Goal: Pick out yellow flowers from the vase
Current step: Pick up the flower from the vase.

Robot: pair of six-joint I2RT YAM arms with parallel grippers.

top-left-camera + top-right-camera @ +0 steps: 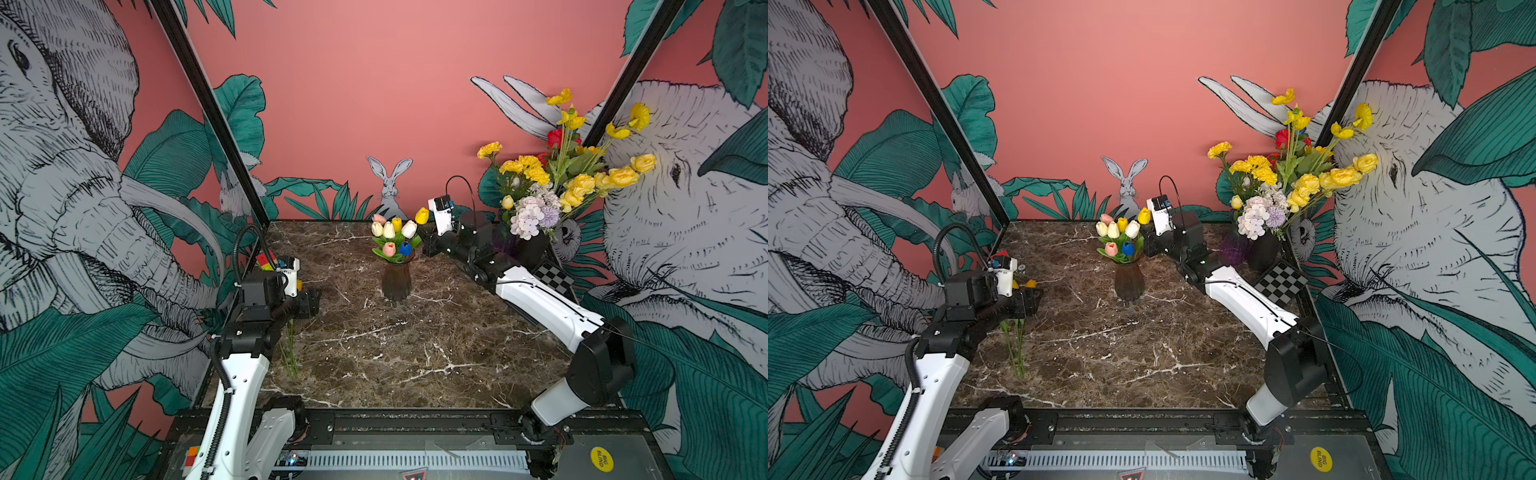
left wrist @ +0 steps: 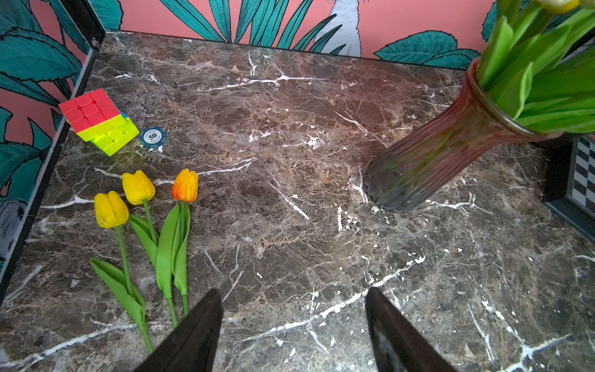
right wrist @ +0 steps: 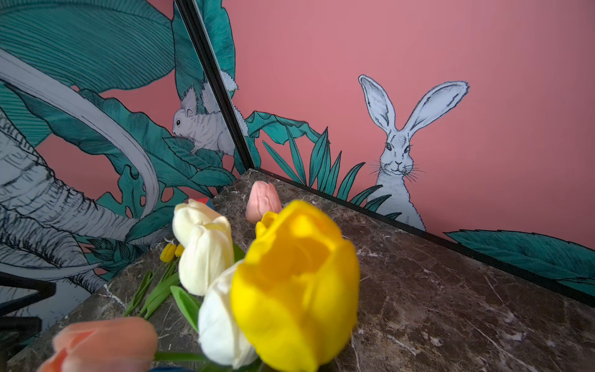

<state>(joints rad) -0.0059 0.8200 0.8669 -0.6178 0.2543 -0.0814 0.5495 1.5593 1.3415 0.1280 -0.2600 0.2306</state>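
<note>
**Yellow tulips, vase and grippers.** A yellow tulip stands at the right edge of the bunch in the ribbed glass vase. Its head is higher than the others and just beside the right gripper. That gripper's jaws are together, but its tips do not show clearly, so a grip on the stem cannot be confirmed. A second yellow tulip sits among the white tulips, pink tulips and a blue tulip in the same vase, mid-table toward the back wall.

Two yellow tulips and an orange tulip lie flat, side by side, on the marble table near its left edge. The left gripper hangs over the table just beside their stems, jaws apart.

Beyond the laid flowers are a Rubik's cube and a poker chip. At the back right corner a mixed bouquet with many yellow blooms stands in dark vases.
</note>
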